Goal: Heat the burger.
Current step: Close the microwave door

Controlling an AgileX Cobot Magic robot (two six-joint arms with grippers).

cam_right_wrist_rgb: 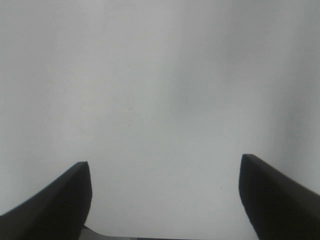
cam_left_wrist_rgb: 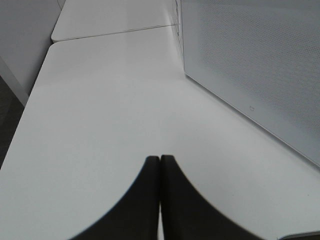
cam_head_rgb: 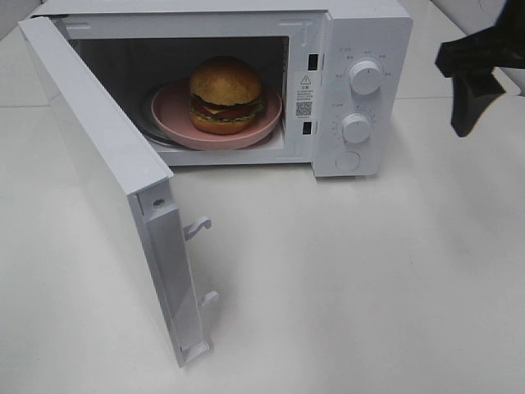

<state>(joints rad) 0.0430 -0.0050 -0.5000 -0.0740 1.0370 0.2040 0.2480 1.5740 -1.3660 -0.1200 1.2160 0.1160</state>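
Currently: burger (cam_head_rgb: 225,94) on pink plate (cam_head_rgb: 175,124) inside microwave (cam_head_rgb: 369,33), door (cam_head_rgb: 90,139) wide open; left tool (cam_left_wrist_rgb: 160,160) pressed together over bench (cam_left_wrist_rgb: 100,100); right tool (cam_right_wrist_rgb: 165,162) spread apart, holding nothing.

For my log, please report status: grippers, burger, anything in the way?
Left gripper shut, empty. Right gripper open, empty, right of microwave. Burger on pink plate inside microwave. Door wide open, nothing seen blocking it.
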